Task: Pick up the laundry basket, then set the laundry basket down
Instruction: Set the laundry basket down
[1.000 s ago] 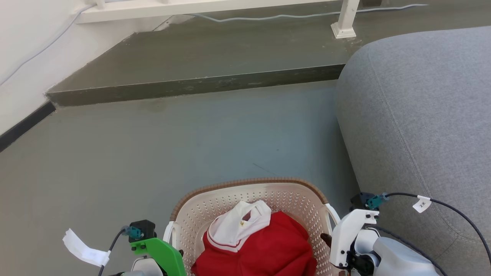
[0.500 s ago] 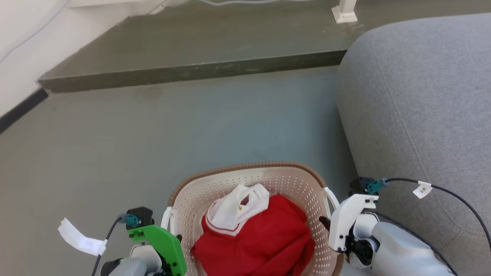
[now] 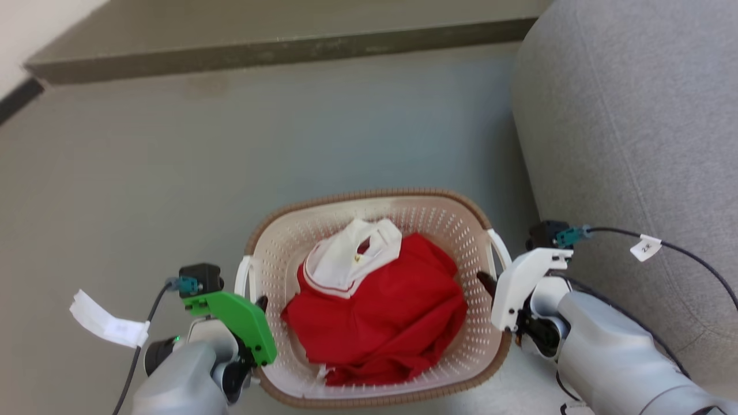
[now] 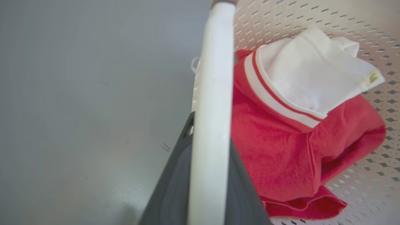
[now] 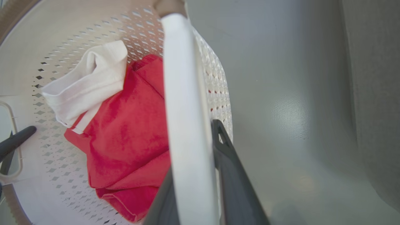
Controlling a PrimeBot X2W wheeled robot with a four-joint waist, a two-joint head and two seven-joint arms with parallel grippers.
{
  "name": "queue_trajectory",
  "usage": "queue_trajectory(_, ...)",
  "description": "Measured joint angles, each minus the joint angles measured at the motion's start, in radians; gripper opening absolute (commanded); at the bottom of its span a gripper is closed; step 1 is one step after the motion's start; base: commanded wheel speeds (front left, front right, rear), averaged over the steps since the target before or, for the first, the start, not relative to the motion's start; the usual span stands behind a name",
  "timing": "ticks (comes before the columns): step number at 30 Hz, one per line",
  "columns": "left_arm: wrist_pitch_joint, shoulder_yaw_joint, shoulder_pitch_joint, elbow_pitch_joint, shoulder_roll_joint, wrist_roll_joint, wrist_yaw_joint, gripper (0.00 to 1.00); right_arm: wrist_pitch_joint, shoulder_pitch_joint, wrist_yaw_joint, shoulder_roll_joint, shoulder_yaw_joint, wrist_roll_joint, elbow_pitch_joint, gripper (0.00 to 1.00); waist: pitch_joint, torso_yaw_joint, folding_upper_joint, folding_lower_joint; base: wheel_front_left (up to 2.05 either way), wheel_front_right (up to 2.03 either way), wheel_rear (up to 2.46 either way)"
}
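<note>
The laundry basket [image 3: 369, 195], cream perforated plastic with a brown woven rim, sits low in the middle of the head view and holds a red shirt [image 3: 392, 311] with a white collar. My left gripper [image 3: 259, 302] is shut on the basket's white left handle [image 4: 212, 93], which runs between its dark fingers [image 4: 175, 175]. At the opposite side my right gripper [image 3: 484, 282] is shut on the white right handle [image 5: 184, 93], one finger [image 5: 231, 175] showing beside it. I cannot tell whether the basket's base touches the floor.
A grey sofa [image 3: 628, 127] stands close along the basket's right side. A raised dark step [image 3: 277, 52] crosses the far floor, with a wall and black skirting [image 3: 17, 95] at far left. Bare grey floor [image 3: 173, 173] lies ahead and to the left.
The head camera has tipped downward, so the step and sofa slid up the picture and more of the basket and both arms show. Both grippers keep their hold on the handles.
</note>
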Motion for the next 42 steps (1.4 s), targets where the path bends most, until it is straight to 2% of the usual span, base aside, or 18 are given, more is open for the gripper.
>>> queue_trajectory(20, -0.082, 0.018, -0.213, -0.003, 0.001, 0.018, 0.0, 0.0, -0.075, -0.197, 0.0, -0.031, -0.006, -0.006, -0.025, 0.0, 0.262, 0.003, 0.0, 0.0001, 0.0, 0.0, 0.0)
queue_trajectory(42, -0.153, 0.022, -0.383, 0.022, 0.001, 0.052, 0.0, 0.0, -0.145, -0.328, 0.0, -0.038, -0.013, -0.009, -0.026, 0.0, 0.542, 0.007, 0.0, 0.0002, 0.0, 0.0, 0.0)
